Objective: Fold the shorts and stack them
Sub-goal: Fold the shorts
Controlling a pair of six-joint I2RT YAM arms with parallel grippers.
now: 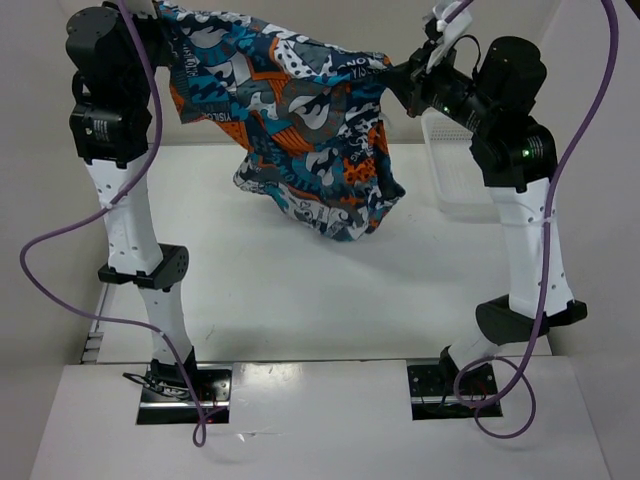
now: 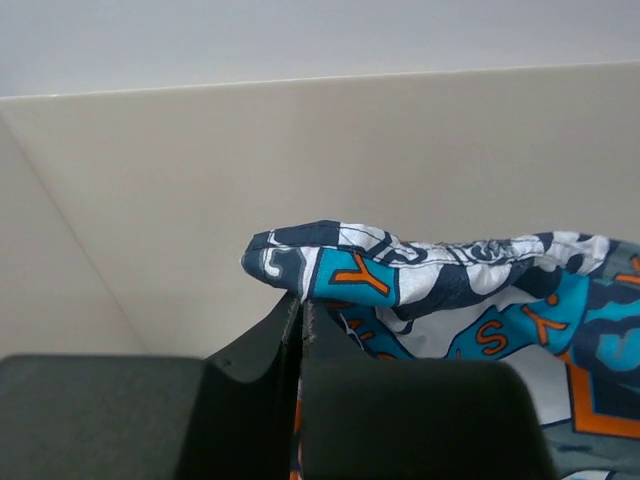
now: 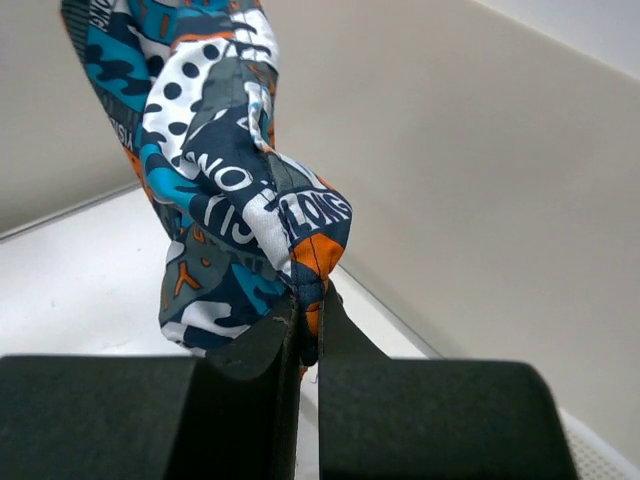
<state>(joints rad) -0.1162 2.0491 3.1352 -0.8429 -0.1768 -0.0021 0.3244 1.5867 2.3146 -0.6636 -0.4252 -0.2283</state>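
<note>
The printed shorts (image 1: 300, 120) hang in the air between both arms, stretched along the top edge and sagging toward the table at the middle. My left gripper (image 1: 170, 40) is shut on the shorts' left corner; in the left wrist view the jaws are pressed together on the fabric (image 2: 400, 280). My right gripper (image 1: 400, 80) is shut on the right corner; in the right wrist view the fabric (image 3: 240, 200) is pinched between the fingertips (image 3: 275, 335). The lowest part of the shorts hangs well above the white table (image 1: 300, 290). No drawstring shows.
A white mesh basket (image 1: 455, 170) stands at the right rear of the table, behind the right arm. Beige walls surround the table on the far side and both sides. Purple cables loop from both arms.
</note>
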